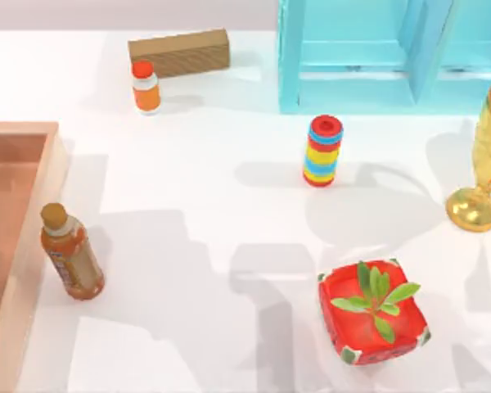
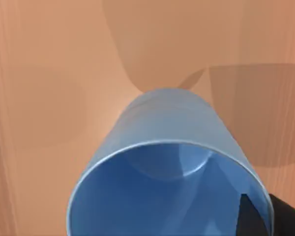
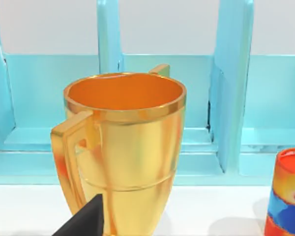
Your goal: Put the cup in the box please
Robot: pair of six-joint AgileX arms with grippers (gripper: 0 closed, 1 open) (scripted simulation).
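In the left wrist view the blue cup [image 2: 172,147] is close up, its open mouth toward the camera. It hangs over the salmon-orange floor of the box [image 2: 49,98]. My left gripper [image 2: 265,216] pinches the cup's rim, one dark finger inside the wall and one outside. The box [image 1: 53,176] lies at the table's left edge in the top view. A dark part of my right gripper [image 3: 86,221] shows in the right wrist view, in front of the gold goblet.
A brown bottle [image 1: 72,254] stands just right of the box wall. A small orange bottle [image 1: 146,86] and a brown block [image 1: 180,51] are at the back. A striped stack [image 1: 322,151], a red planter [image 1: 372,311], the gold goblet [image 1: 483,164] and a turquoise shelf [image 1: 376,57] are on the right.
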